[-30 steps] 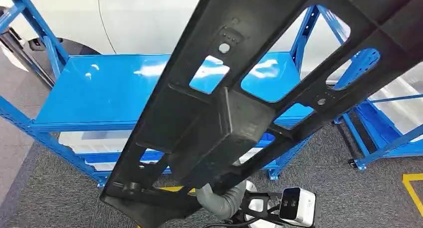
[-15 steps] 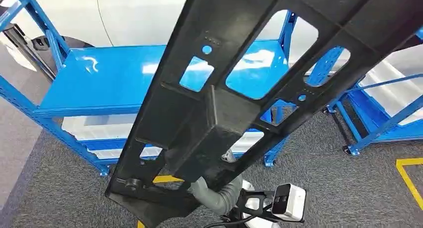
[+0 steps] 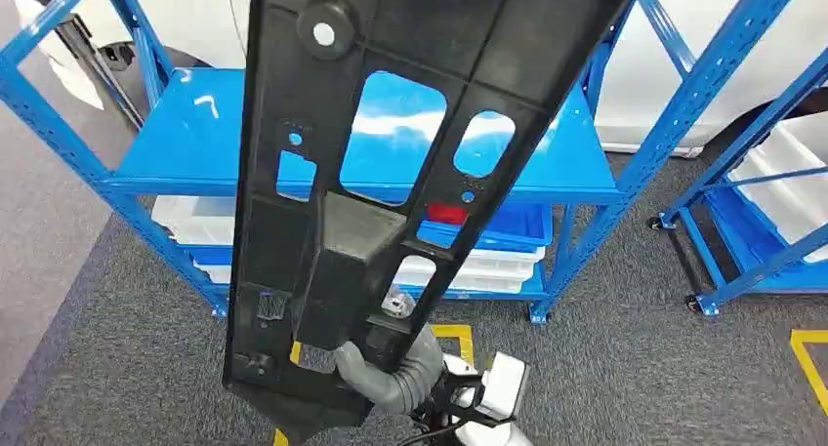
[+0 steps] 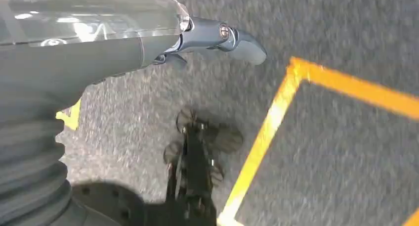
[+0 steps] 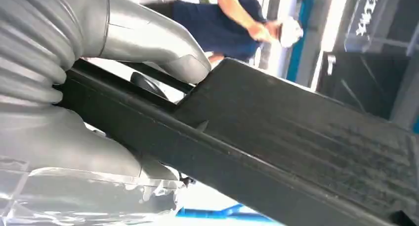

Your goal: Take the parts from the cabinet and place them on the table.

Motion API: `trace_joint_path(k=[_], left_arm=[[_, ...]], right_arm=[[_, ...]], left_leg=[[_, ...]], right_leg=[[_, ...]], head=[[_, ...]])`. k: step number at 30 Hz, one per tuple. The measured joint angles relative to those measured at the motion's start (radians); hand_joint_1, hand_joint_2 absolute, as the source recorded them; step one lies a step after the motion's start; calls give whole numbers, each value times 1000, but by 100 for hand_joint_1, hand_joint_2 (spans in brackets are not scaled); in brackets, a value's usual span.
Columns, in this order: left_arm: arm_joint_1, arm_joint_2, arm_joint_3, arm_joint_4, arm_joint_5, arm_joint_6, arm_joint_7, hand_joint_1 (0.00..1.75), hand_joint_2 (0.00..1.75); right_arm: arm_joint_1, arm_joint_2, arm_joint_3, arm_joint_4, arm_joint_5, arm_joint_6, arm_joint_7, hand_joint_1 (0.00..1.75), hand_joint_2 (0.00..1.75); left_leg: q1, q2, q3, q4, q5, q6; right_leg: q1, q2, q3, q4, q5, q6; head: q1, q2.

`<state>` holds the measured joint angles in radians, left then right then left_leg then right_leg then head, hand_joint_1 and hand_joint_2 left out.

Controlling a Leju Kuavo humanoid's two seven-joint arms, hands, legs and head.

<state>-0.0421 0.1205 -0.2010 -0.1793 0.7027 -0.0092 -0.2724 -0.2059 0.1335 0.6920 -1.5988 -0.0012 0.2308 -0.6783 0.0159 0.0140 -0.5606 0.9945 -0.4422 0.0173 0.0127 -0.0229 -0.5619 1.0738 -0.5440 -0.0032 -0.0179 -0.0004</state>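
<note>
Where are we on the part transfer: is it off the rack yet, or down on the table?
Done: the long black part is in the air in front of the blue rack, touching no shelf. In hand: the right hand grips it near its lower end; the left hand hangs over the floor, holding nothing. Left: setting it down; no table is visible.

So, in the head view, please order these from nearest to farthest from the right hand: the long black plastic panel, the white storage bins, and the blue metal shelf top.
1. The long black plastic panel: gripped by the right hand at its lower end.
2. The white storage bins: on the lower shelf, just beyond the hand.
3. The blue metal shelf top: higher up and farther back, behind the panel.
</note>
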Motion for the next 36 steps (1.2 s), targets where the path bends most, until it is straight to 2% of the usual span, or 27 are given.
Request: trace_joint_path(k=[2, 3, 4, 5, 7, 8, 9, 11, 13, 14, 15, 17, 18, 19, 20, 22, 23, 24, 25, 28, 29, 30, 31, 33, 34, 35, 36], left_arm=[[0, 0, 0, 0, -1, -5, -16, 0, 175], [1, 0, 0, 0, -3, -3, -20, 0, 175], [2, 0, 0, 0, -6, 11, -21, 0, 175], [4, 0, 0, 0, -11, 22, -21, 0, 175], [5, -2, -1, 0, -23, 32, -13, 0, 175], [4, -4, -2, 0, -27, 35, -7, 0, 175], [2, -9, -3, 0, -27, 39, 2, 0, 175], [0, -9, -3, 0, -31, 50, 20, 0, 175], [9, -11, -7, 1, -49, 58, 44, 0, 175], [11, -15, -16, 2, -66, 59, 57, 0, 175], [10, -16, -29, 3, -79, 58, 66, 0, 175], [2, -16, -44, 3, -93, 29, 82, 0, 175], [2, -16, -51, 3, -102, 22, 88, 0, 175], [2, -16, -59, 3, -112, 21, 92, 0, 175], [1, -16, -70, 3, -121, 21, 95, 0, 175], [3, -15, -82, 3, -132, 19, 98, 0, 175], [1, -14, -89, 3, -137, 14, 98, 0, 175], [-4, -14, -97, 3, -142, 10, 95, 0, 175], [-8, -14, -103, 3, -148, 9, 94, 0, 175], [-6, -14, -120, 3, -157, 17, 93, 0, 175], [-7, -15, -125, 3, -160, 21, 94, 0, 175], [-10, -16, -128, 4, -160, 22, 94, 0, 175], [-11, -16, -129, 4, -159, 22, 95, 0, 175], [-14, -21, -134, 4, -159, 22, 95, 0, 175], [-14, -23, -137, 4, -158, 21, 95, 0, 175], [-12, -24, -138, 4, -158, 20, 95, 0, 175], [-12, -27, -141, 4, -157, 20, 95, 0, 175]], right_arm=[[-12, -12, 15, 0, -8, -2, 0, 175, 175], [-17, -17, 22, 0, -14, -2, -5, 175, 175], [-22, -22, 30, -2, -25, -2, -8, 175, 175], [-27, -25, 35, -8, -36, -2, -11, 175, 175], [-32, -27, 39, -41, -52, -11, -12, 175, 175], [-34, -28, 39, -69, -58, -15, -13, 175, 175], [-33, -29, 39, -91, -64, -10, -17, 175, 175], [-19, -34, 34, -144, -78, 8, -19, 175, 175], [-7, -37, 25, -189, -84, 29, -19, 175, 175], [-2, -37, 17, -212, -85, 40, -19, 175, 175], [3, -36, 12, -226, -86, 45, -20, 175, 175], [22, -37, -10, -260, -86, 53, -22, 175, 175], [31, -37, -20, -269, -85, 57, -22, 175, 175], [38, -37, -29, -275, -85, 62, -22, 175, 175], [43, -38, -36, -280, -82, 64, -20, 175, 175], [48, -38, -46, -289, -70, 65, -19, 175, 175], [49, -38, -49, -292, -64, 62, -19, 175, 175], [50, -38, -50, -292, -54, 57, -19, 175, 175], [50, -39, -51, -291, -43, 50, -19, 175, 175], [52, -43, -52, -282, -18, 32, -18, 175, 175], [51, -43, -52, -277, -16, 27, -19, 175, 175], [50, -43, -51, -270, -13, 21, -18, 175, 175], [50, -43, -51, -263, -10, 19, -19, 175, 175], [49, -46, -50, -245, -6, 21, -18, 175, 175], [47, -47, -46, -235, -5, 23, -18, 175, 175], [45, -47, -43, -225, -5, 23, -18, 175, 175], [40, -47, -40, -217, -2, 23, -18, 175, 175]], left_leg=[[0, -15, -11, 1, 6, 4], [0, -27, -16, 2, 9, 3], [0, -38, -19, 3, 11, 0], [0, -48, -20, 4, 12, -1], [0, -73, -18, 8, 13, -5], [2, -83, -21, 8, 14, -6], [-1, -93, -29, 13, 17, -15], [11, -114, -46, 15, 26, -29], [9, -138, -48, 5, 35, -46], [11, -99, -51, 17, 24, -44], [5, -53, -68, 55, -7, -45], [7, -29, -140, 212, -88, -52], [8, -27, -172, 284, -115, -55], [8, -25, -187, 324, -121, -57], [8, -22, -174, 309, -103, -58], [8, -9, -85, 160, -29, -56], [7, 22, -27, 63, 5, -53], [-5, 58, -5, 16, -12, -47], [-5, 40, -11, 13, -3, -31], [-8, 13, -21, 14, 0, -15], [0, 5, -17, 7, 8, -7], [0, -4, -20, 6, 10, -4], [0, -11, -24, 6, 13, 1], [-1, -32, -32, 8, 17, 5], [-1, -45, -35, 9, 18, 4], [-1, -58, -35, 9, 19, 3], [-1, -72, -35, 11, 19, 3]], right_leg=[[-9, 14, -74, 161, -80, 8], [-12, 14, -106, 229, -102, 10], [-15, 14, -117, 250, -96, 12], [-18, 14, -101, 219, -66, 12], [-19, 29, -24, 60, 26, 6], [-20, 69, 17, -28, 67, 1], [-25, 125, 21, -54, 57, -2], [-18, 110, 14, -61, 62, -1], [-21, 89, 17, -71, 68, -12], [-26, 70, 23, -82, 75, -18], [-25, 59, 26, -86, 76, -25], [-21, 26, 25, -85, 75, -27], [-19, 10, 23, -85, 75, -28], [-18, -3, 22, -83, 75, -28], [-18, -17, 21, -81, 74, -28], [-17, -38, 22, -77, 70, -25], [-17, -47, 24, -73, 67, -21], [-9, -55, 23, -71, 64, -15], [-6, -62, 21, -67, 62, -11], [-5, -87, 24, -70, 64, 3], [-11, -72, 21, -62, 54, 11], [-14, -30, 11, -33, 29, 16], [-17, -4, -19, 32, -16, 18], [-18, 15, -98, 200, -91, 21], [-18, 16, -125, 254, -100, 21], [-19, 16, -123, 249, -82, 21], [-19, 18, -100, 202, -45, 19]], head=[[0, 0], [0, 0], [0, 0], [0, 0], [0, 0], [0, 0], [0, 0], [0, 0], [0, 0], [0, 0], [0, 0], [0, 0], [0, 0], [0, 0], [0, 0], [0, 0], [0, 0], [0, 0], [0, 0], [0, 0], [0, 0], [0, 0], [0, 0], [0, 0], [0, 0], [0, 0], [0, 0]])
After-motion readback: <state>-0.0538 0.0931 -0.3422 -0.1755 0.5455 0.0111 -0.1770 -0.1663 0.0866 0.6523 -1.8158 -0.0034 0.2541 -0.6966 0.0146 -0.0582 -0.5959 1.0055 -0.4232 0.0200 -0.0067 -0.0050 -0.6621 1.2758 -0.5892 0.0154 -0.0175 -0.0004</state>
